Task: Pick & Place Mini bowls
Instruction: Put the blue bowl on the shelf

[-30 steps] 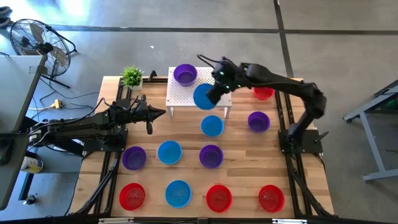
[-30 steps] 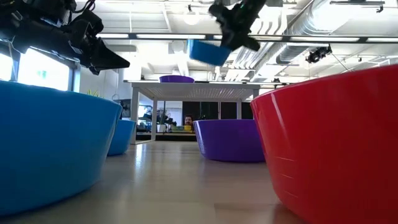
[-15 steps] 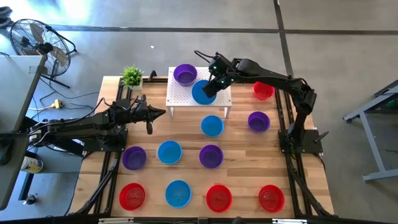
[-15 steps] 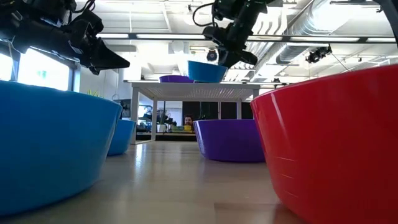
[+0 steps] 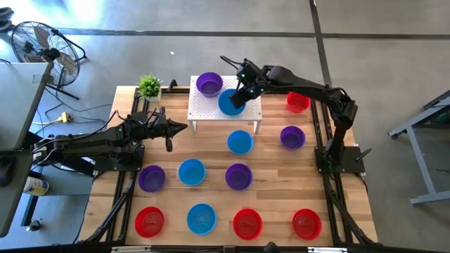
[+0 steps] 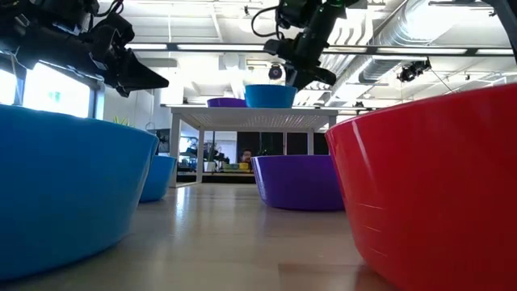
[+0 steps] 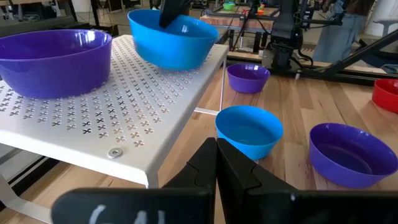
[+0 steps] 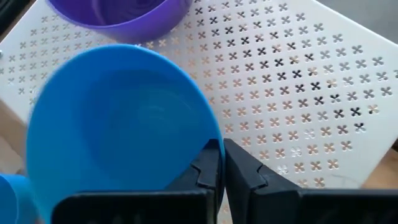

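- Change since the earlier frames: the right gripper (image 5: 240, 96) has come down and inward with the blue bowl (image 5: 230, 103); the bowl, tilted and hanging above the stand (image 5: 247, 112) a second ago, now sits level on the stand top in the low view. The left arm has not moved.
- Position: the blue bowl rests on the white stand, just beside the purple bowl (image 5: 209, 83), near the stand's front edge; other red, blue and purple bowls lie spread over the table (image 5: 267, 154).
- Risk 1: the fingers pinch only the rim; if they open while rising or sliding, the rim may catch and the bowl tip or skid towards the near edge.
- Risk 2: a sideways push could knock it into the purple bowl.
- Right gripper: closed on the blue bowl's rim, one finger inside the wall, one outside.
- Left gripper (image 5: 179, 127): closed, empty, waiting in the air left of the stand.
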